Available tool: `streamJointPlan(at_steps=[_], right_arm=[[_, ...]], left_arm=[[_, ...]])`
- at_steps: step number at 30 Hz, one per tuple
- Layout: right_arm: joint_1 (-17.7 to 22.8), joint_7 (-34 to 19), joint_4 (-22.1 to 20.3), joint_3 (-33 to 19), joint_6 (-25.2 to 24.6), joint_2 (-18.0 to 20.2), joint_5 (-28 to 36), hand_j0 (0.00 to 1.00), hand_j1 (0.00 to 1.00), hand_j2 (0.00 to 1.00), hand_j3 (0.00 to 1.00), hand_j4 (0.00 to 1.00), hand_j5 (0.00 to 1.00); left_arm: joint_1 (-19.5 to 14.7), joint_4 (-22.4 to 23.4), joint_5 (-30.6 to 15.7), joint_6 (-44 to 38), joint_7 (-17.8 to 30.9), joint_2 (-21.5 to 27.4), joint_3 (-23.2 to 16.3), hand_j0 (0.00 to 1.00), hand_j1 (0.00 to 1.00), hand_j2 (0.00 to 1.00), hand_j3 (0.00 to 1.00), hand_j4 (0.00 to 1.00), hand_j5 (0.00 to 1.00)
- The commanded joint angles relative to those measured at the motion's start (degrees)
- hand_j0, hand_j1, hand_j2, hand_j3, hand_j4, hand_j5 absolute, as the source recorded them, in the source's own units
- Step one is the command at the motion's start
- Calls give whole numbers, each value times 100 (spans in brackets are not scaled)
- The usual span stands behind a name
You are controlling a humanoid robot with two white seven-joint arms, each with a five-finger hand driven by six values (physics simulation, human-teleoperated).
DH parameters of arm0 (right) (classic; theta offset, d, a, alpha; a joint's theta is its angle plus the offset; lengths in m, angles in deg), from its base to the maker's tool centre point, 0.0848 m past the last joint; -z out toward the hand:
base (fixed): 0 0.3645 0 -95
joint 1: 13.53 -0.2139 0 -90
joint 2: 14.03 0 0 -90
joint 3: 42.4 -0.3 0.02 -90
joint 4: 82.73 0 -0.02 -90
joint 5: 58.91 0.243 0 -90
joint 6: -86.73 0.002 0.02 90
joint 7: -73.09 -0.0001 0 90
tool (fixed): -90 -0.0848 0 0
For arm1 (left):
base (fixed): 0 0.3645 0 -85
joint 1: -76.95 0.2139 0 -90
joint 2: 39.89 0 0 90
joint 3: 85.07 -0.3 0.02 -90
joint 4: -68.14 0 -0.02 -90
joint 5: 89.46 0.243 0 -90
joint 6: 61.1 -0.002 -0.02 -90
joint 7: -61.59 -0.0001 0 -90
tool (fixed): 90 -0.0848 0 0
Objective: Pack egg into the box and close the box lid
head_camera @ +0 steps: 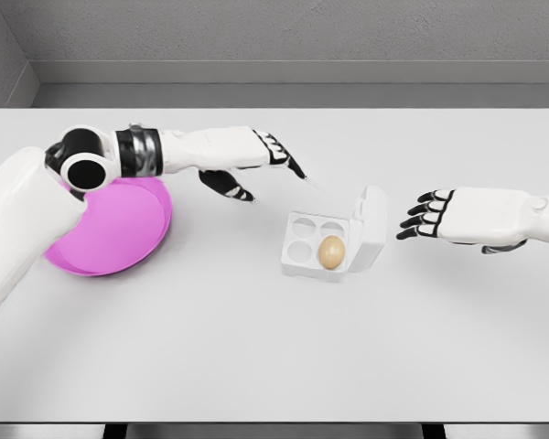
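The brown egg (331, 251) sits in the near-right cup of the white four-cup plastic box (317, 244), lid (371, 226) up, mid-worktop. The left hand (256, 160) and right hand (439, 215) are both spread and empty. The pink round plate (119, 229) near the left edge holds nothing.

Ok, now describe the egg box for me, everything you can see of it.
The egg box is a small white carton, plastic-looking, with four round cups in a two-by-two tray. Its lid is open, hinged on the right side and standing tilted up. One tan egg sits in the near-right cup; the other three cups are empty. The box rests flat on the white table, near its centre, right of the pink plate. Neither hand touches it: the left hand hovers up-left, the right hand just right of the lid.
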Motion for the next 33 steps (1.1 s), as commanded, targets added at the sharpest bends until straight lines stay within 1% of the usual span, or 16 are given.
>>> streamJointPlan(at_steps=[1,4,6,8,10,13,17,19,21,23,26,29,30,31,32,33], right_arm=[[0,2,-13,-1,-13,-78,28,100,100,100,100,100,100],[-9,2,-13,25,-13,-298,19,100,100,100,100,100,100],[-9,2,-13,25,-13,-307,28,100,100,100,100,100,100],[-9,2,-13,25,-13,-342,28,100,100,100,100,100,100],[-9,2,-13,34,-13,-386,28,100,100,100,100,100,100],[-62,2,-30,34,-13,-430,46,100,100,100,100,100,100],[-202,2,-30,60,-13,-483,459,100,100,100,100,100,100],[-360,2,-30,420,-13,-641,459,100,100,100,100,100,100],[-808,2,-30,1009,-13,-948,459,100,100,100,100,100,100],[-1081,2,-30,1396,-13,-1194,459,100,100,100,100,100,100],[-1169,2,-22,1405,-13,-1221,459,100,100,100,100,100,100],[-1169,2,22,1089,-13,-1159,467,100,100,100,100,100,100],[-1125,2,57,834,-13,-1019,485,100,100,100,100,100,100],[-1020,2,92,342,-13,-861,511,100,100,100,100,100,100],[-739,2,180,-176,-13,-755,757,100,100,100,100,100,100],[-624,2,250,-457,-13,-668,941,100,100,100,100,100,100]], left_arm=[[-9,146,-39,-16,-3,264,328,80,80,80,80,80,80],[0,541,-39,-16,-3,396,715,80,80,80,80,80,80],[61,664,-39,-16,-3,448,900,80,80,80,80,80,80],[132,673,-48,-16,-3,642,1084,80,80,80,80,80,80],[158,805,-56,-16,-3,651,1304,81,81,81,81,81,81],[158,919,-65,-16,-3,721,1401,82,82,82,82,82,82],[158,963,-65,-16,-3,730,1410,83,83,83,83,83,83],[158,998,-65,-16,-3,730,1410,84,84,84,84,84,84],[158,1051,-65,-16,-3,730,1410,84,84,84,84,84,84],[158,1069,-65,-16,-3,730,1410,84,84,84,84,84,84],[158,1095,-65,-16,-3,730,1410,84,84,84,84,84,84],[158,1113,-65,-16,-3,730,1410,84,84,84,84,84,84],[158,1113,-65,-16,-3,730,1410,84,84,84,84,84,84],[158,1113,-65,-16,-3,730,1410,84,84,84,84,84,84],[158,1113,-65,-16,-3,730,1418,84,84,84,84,84,84],[158,1113,-65,-16,-3,730,1410,85,85,85,85,85,85]])
